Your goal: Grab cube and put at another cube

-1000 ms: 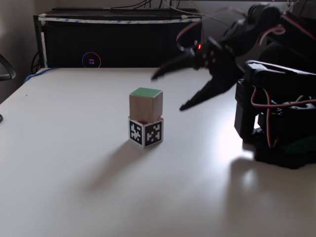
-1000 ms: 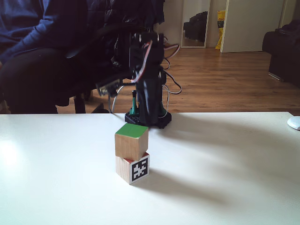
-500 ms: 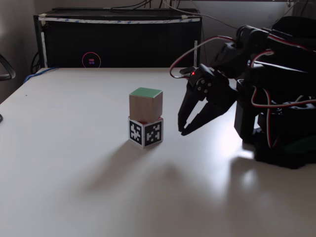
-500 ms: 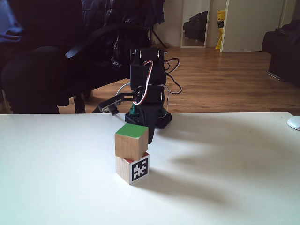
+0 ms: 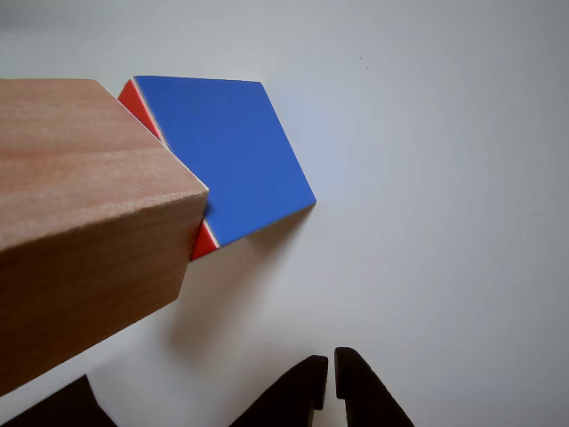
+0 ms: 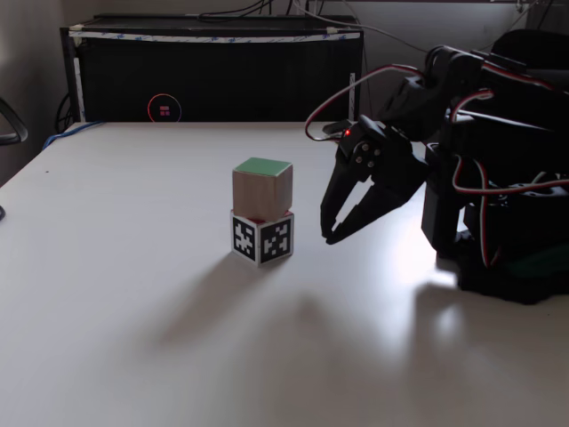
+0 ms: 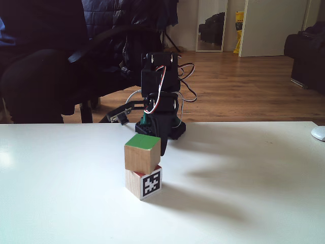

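Stack, done.
Cube [image 6: 262, 188] rests on another cube [image 6: 262, 238]; my fingers [image 6: 334, 224] apparently closed, empty.

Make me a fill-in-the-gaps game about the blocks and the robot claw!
1. The top face of the cube is painted ____.
2. That cube sits ____ the other cube.
3. The gripper holds ____.
4. In the other view, the biggest face seen on the lower cube is ____.

Missing words: green; on top of; nothing; blue
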Robot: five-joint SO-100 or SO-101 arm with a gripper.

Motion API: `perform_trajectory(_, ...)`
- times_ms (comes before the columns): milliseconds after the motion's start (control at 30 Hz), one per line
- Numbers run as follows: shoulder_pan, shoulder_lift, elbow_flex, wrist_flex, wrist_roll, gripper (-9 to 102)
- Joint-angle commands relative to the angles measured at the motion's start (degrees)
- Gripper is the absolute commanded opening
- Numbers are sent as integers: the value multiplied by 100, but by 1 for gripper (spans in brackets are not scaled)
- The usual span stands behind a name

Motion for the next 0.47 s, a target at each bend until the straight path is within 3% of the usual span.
perform_trajectory(0,-53,26,-26,-62,18,0)
perform_trajectory(433,-149,26,-26,-62,9,0)
